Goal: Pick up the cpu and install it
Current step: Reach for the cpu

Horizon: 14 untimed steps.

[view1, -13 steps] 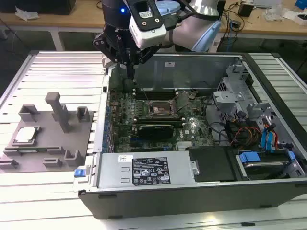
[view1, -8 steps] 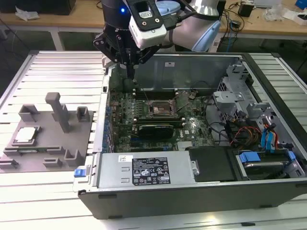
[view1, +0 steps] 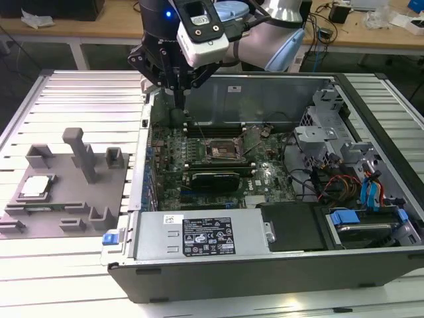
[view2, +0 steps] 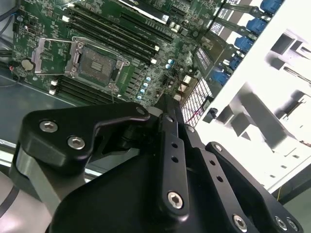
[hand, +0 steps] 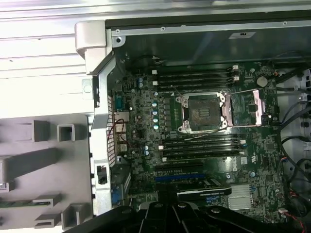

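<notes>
Pick-up pending: the gripper (view1: 180,103), fingers together and empty, hangs upper centre-left; the cpu (view1: 36,187) lies on the fixture (view1: 69,195) at far left, so grasping likely requires travel there with fingers spread.

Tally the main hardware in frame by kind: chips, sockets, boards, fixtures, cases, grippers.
cpu, lying on the fixture: 1
CPU socket, open and empty: 1
motherboard: 1
grey fixture: 1
computer case: 1
gripper, above the case's rear edge: 1
Total: 6
</notes>
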Motion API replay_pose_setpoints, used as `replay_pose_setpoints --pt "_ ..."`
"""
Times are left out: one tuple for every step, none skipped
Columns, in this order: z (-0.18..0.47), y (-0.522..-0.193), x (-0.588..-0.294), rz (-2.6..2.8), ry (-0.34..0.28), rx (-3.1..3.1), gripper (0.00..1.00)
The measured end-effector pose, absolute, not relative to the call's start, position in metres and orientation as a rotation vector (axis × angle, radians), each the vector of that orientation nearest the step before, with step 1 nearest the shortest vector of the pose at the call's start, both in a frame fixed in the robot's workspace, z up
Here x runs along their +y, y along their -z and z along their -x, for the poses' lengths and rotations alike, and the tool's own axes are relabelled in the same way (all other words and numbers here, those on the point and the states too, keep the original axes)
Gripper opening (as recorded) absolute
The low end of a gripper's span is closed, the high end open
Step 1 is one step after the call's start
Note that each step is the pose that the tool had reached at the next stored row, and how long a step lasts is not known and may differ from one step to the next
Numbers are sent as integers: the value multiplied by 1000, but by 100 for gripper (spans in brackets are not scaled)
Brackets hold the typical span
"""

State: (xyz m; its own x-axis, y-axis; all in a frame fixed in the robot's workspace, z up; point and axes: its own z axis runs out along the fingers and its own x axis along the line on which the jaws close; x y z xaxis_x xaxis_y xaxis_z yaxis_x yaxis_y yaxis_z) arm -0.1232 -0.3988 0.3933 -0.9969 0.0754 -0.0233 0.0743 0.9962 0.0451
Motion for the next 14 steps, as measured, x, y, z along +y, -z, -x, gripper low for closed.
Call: replay_pose_setpoints --pt "124 -393 -399 -117 -69 3114 11" --pt "126 -393 -399 -117 -69 3114 11" --pt "128 -393 -399 -117 -69 3114 11" --pt "130 -393 -399 -117 -69 3114 11" --pt "132 -393 -399 -117 -69 3114 11" --pt "132 -393 -399 -117 -69 3114 11" --pt "133 -393 -399 -117 -69 3114 11" --pt "135 -393 -399 -117 -69 3114 11" --pt "135 -393 -399 -117 -69 3114 11" --pt "137 -393 -399 -117 -69 3114 11" --pt "138 -393 -399 -117 -69 3114 11" --pt "139 -393 -399 -117 -69 3114 11" --pt "140 -393 -399 -117 -69 3114 11" --pt "141 -393 -399 -117 -69 3114 11"
